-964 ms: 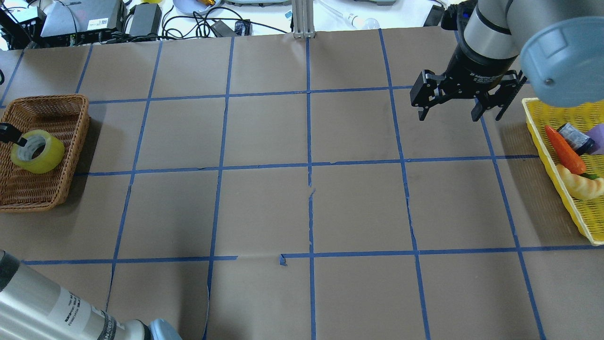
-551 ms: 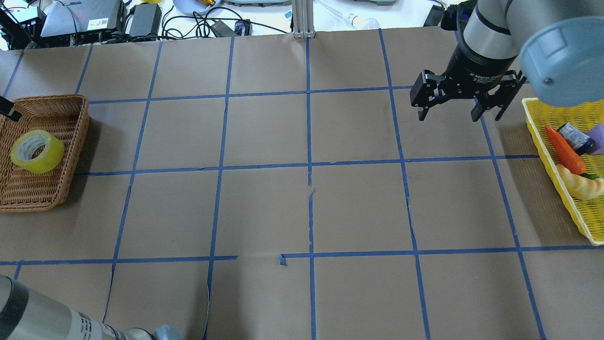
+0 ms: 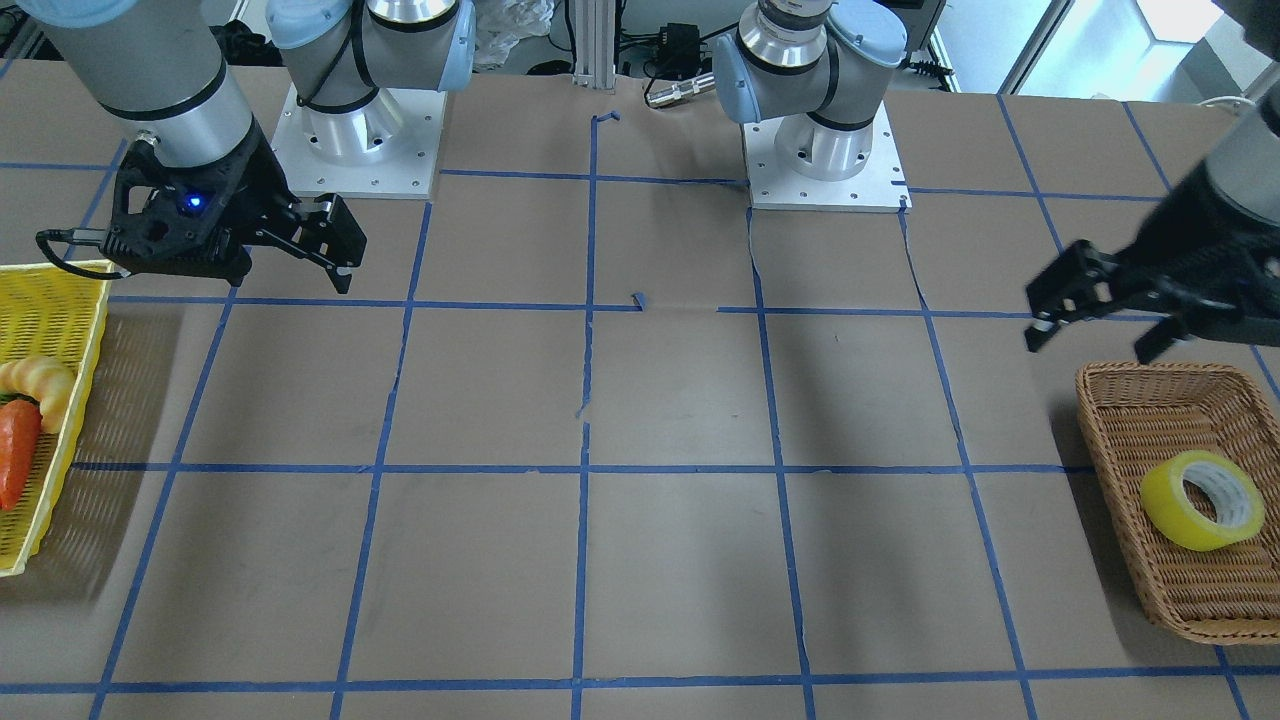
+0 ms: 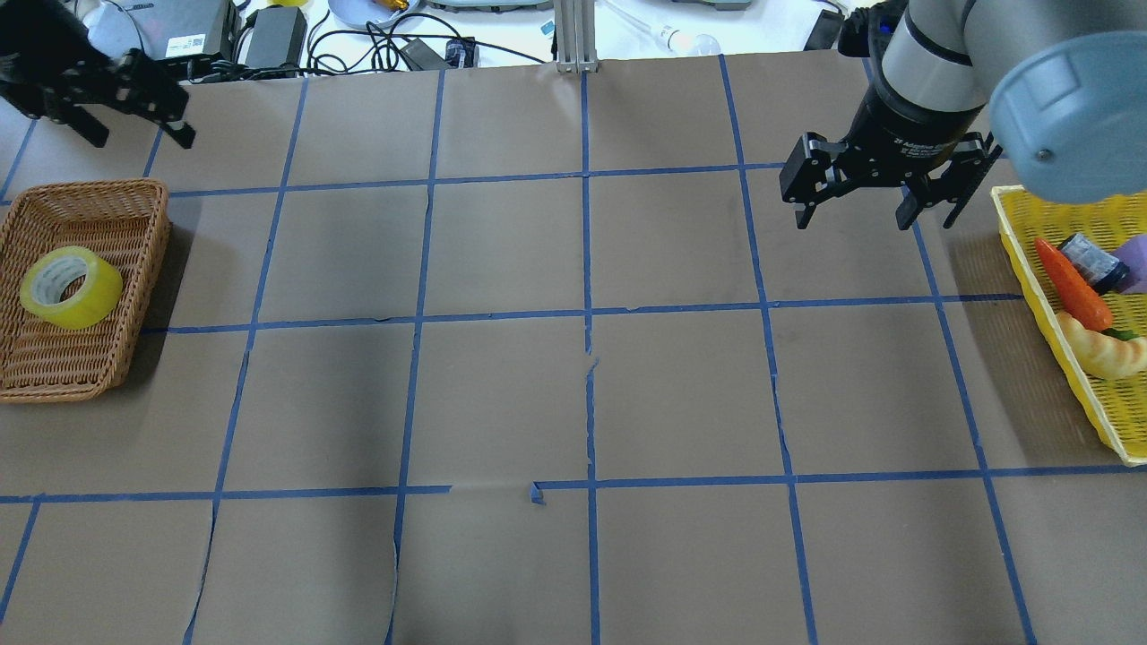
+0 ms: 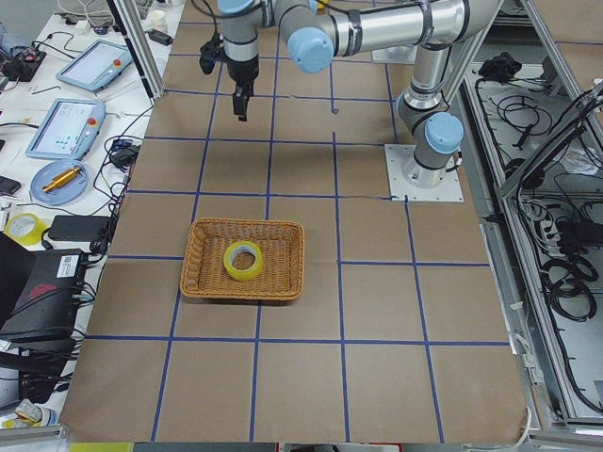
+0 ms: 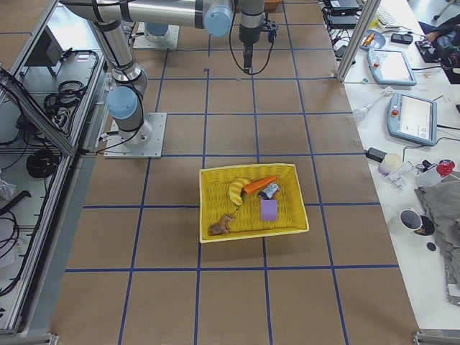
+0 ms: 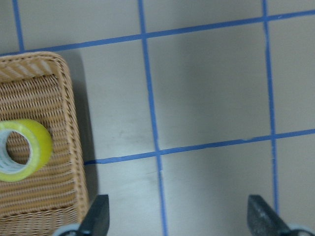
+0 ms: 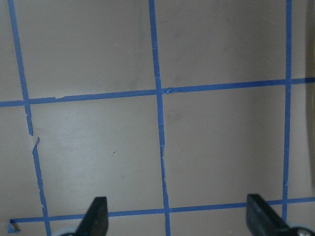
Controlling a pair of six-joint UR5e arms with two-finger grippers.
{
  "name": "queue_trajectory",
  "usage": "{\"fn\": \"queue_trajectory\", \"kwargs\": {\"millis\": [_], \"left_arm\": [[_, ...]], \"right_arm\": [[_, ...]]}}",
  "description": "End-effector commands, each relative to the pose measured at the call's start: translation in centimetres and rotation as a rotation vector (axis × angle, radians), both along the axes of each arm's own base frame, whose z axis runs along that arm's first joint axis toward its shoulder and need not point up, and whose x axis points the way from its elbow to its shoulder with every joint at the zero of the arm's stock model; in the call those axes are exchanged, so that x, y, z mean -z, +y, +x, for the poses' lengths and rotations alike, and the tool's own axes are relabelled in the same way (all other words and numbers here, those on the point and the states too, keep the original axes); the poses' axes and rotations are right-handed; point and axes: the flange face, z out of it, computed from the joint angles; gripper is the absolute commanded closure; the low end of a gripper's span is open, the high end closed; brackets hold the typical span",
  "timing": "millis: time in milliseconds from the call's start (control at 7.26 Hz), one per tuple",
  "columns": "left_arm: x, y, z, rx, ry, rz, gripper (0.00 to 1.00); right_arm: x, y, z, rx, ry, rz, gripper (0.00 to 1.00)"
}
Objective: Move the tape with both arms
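The yellow tape roll (image 4: 70,288) lies flat inside a brown wicker basket (image 4: 143,269) at the table's left end. It also shows in the front-facing view (image 3: 1200,499), the left exterior view (image 5: 243,261) and the left wrist view (image 7: 22,150). My left gripper (image 4: 139,139) is open and empty. It hangs above the table beyond the basket's far edge, apart from the tape, and shows in the front-facing view (image 3: 1090,345). My right gripper (image 4: 851,222) is open and empty over the far right of the table, beside the yellow plastic basket (image 4: 1057,358).
The yellow plastic basket holds a carrot (image 4: 1073,285), a banana-like piece (image 4: 1107,351) and other small items. Cables and electronics (image 4: 269,36) line the table's far edge. A metal post (image 4: 573,36) stands at the far middle. Blue tape lines grid the brown paper surface.
My left gripper has drawn away from the tape and moved up toward the table's far edge. The tape stays in the wicker basket. The right gripper has barely moved.
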Motion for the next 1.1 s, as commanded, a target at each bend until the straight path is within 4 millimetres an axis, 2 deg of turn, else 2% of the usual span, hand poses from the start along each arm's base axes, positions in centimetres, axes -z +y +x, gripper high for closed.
{"fn": "queue_trajectory", "kwargs": {"millis": [0, 138, 275, 551, 964], "left_arm": [[-0.9, 5.9, -9.0, -0.011, 0.016, 0.041, 0.00], [-1.2, 5.9, -9.4, -0.044, 0.007, -0.009, 0.00], [-0.6, 4.8, -9.3, -0.058, 0.007, -0.042, 0.00], [0.6, 6.7, -9.4, -0.087, -0.010, -0.020, 0.00], [0.9, 6.7, -9.6, -0.087, -0.019, -0.017, 0.00]], "right_arm": [[0.0, 0.0, 0.0, -0.002, 0.000, -0.001, 0.00], [0.0, 0.0, 0.0, -0.002, 0.000, -0.001, 0.00], [0.0, 0.0, 0.0, -0.002, 0.000, -0.001, 0.00], [0.0, 0.1, 0.0, -0.002, 0.000, 0.001, 0.00], [-0.1, 0.0, -0.1, 0.000, 0.000, -0.004, 0.00]]}}
